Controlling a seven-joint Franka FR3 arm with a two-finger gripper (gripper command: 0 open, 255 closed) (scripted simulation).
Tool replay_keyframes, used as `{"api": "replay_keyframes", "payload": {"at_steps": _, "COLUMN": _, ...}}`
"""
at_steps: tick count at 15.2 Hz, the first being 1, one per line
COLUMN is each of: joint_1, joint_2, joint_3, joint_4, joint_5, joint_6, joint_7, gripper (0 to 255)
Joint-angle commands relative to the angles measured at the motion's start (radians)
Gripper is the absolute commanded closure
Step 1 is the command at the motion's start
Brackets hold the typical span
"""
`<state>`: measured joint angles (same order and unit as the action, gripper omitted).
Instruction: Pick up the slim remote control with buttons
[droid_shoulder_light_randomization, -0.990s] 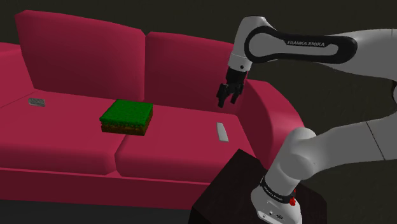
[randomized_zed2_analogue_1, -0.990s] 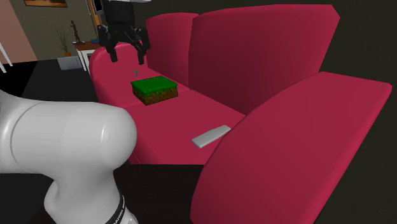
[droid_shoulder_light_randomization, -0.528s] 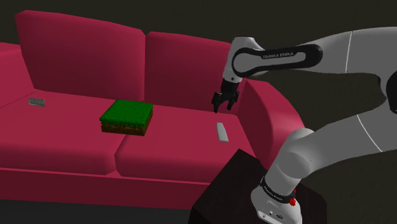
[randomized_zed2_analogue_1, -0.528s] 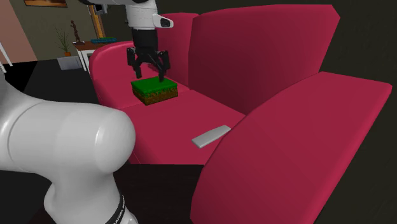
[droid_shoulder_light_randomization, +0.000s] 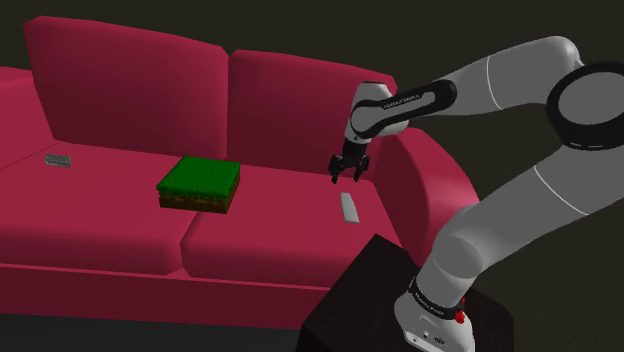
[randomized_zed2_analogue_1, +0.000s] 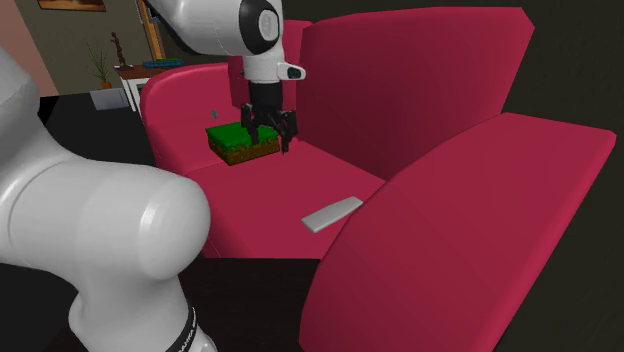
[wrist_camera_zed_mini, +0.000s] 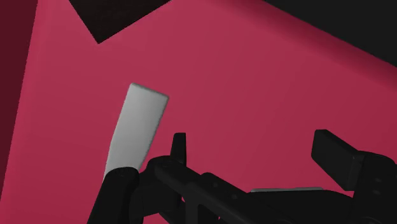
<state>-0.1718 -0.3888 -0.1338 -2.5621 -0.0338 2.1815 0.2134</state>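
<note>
A slim, plain light-grey remote (droid_shoulder_light_randomization: 349, 208) lies flat on the red sofa's seat cushion (droid_shoulder_light_randomization: 280, 230), close to the armrest (droid_shoulder_light_randomization: 432, 185) nearest the stand. The second exterior view shows the remote (randomized_zed2_analogue_1: 332, 213) near the cushion's front edge. My black gripper (droid_shoulder_light_randomization: 346, 174) hangs open a short way above the seat, just behind the remote's far end and not touching it. Seen from the second exterior view, the gripper (randomized_zed2_analogue_1: 270, 135) is in front of the green block. In the wrist view the remote (wrist_camera_zed_mini: 135, 130) lies beside one finger (wrist_camera_zed_mini: 179, 147), outside the open gripper (wrist_camera_zed_mini: 254, 151).
A green-topped block with brown sides (droid_shoulder_light_randomization: 198, 184) sits mid-sofa, toward the shoulder view's left of the gripper. A small dark-grey flat object (droid_shoulder_light_randomization: 57, 160) lies at the sofa's far end. The dark stand (droid_shoulder_light_randomization: 365, 295) is just in front of the seat. The backrest (droid_shoulder_light_randomization: 290, 110) rises behind.
The arm has swung down and toward the shoulder view's left. The gripper has dropped from higher up to just over the seat near the remote, and stays open.
</note>
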Motion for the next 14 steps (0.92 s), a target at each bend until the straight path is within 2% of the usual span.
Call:
{"api": "replay_keyframes", "payload": {"at_steps": 1, "joint_1": -0.017, "joint_2": 0.07, "joint_3": -0.018, "joint_4": 0.001, "joint_5": -0.003, "joint_6": 0.07, "joint_7": 0.009, "gripper": 0}}
{"api": "replay_keyframes", "payload": {"at_steps": 8, "joint_1": -0.069, "joint_2": 0.309, "joint_3": -0.082, "joint_4": 0.057, "joint_5": 0.019, "joint_6": 0.249, "joint_7": 0.022, "gripper": 0}}
{"api": "replay_keyframes", "payload": {"at_steps": 14, "joint_1": -0.116, "joint_2": 0.519, "joint_3": -0.125, "joint_4": 0.138, "joint_5": 0.089, "joint_6": 0.37, "joint_7": 0.004, "gripper": 0}}
